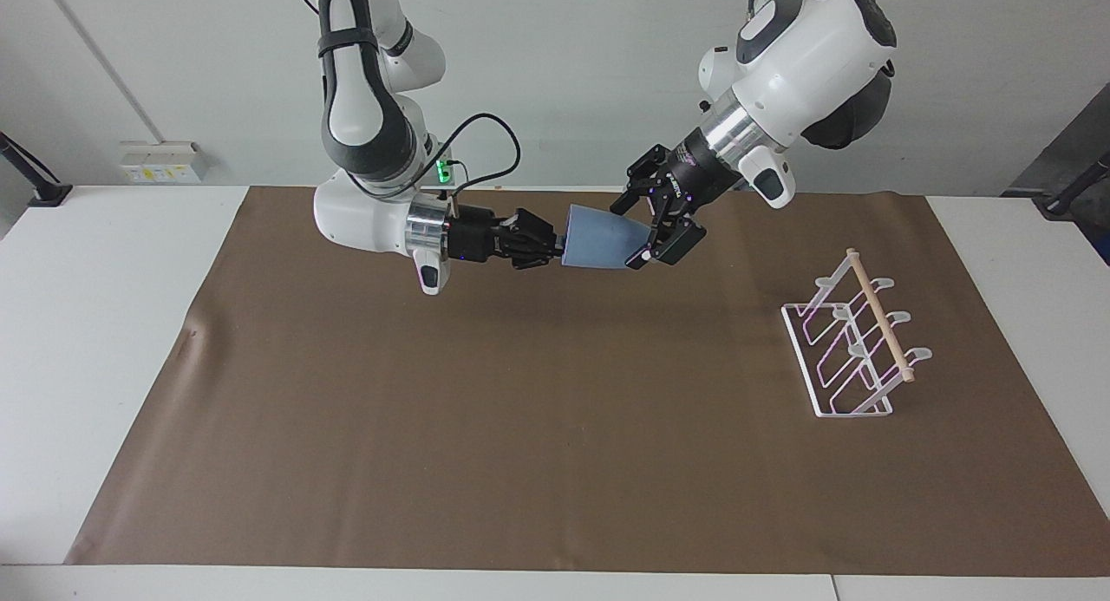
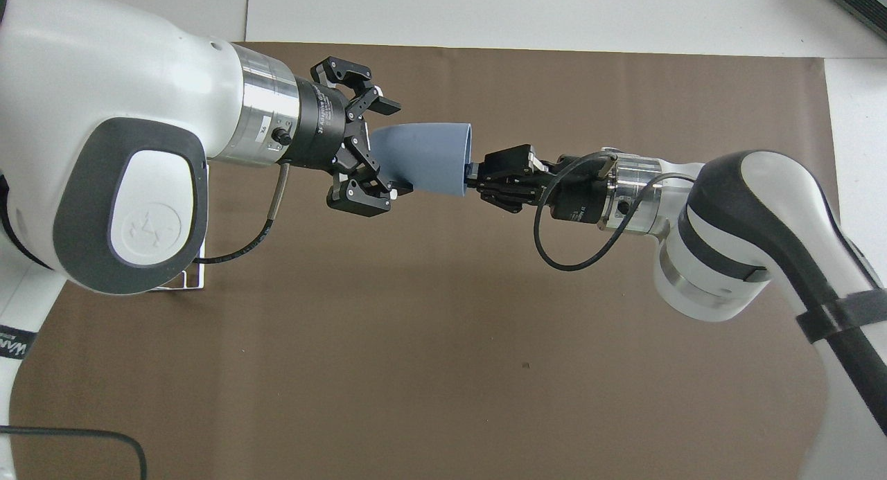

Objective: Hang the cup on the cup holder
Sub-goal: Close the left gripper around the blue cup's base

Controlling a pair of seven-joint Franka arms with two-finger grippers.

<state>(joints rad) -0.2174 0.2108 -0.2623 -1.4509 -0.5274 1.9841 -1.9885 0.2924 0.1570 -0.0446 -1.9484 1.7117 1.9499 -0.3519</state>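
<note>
A plain white wall (image 1: pixel 564 55) rises above a white table (image 1: pixel 95 323) under a brown mat (image 1: pixel 520 427).

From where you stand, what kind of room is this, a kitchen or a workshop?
Most likely a robotics lab, not a kitchen: two arms are mounted at a white table covered by a brown mat, with a bare wall behind them, with only a blue cup and a wire cup holder as props.

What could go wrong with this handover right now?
1. The right gripper pinches only the rim of the cup, held sideways in the air; a nudge from the left gripper could twist it loose.
2. The left gripper's open fingers straddle just the narrow base end, so on the taper the grip may slip.
3. The cup holder sits at the left arm's end of the table, mostly hidden under that arm from overhead.
</note>
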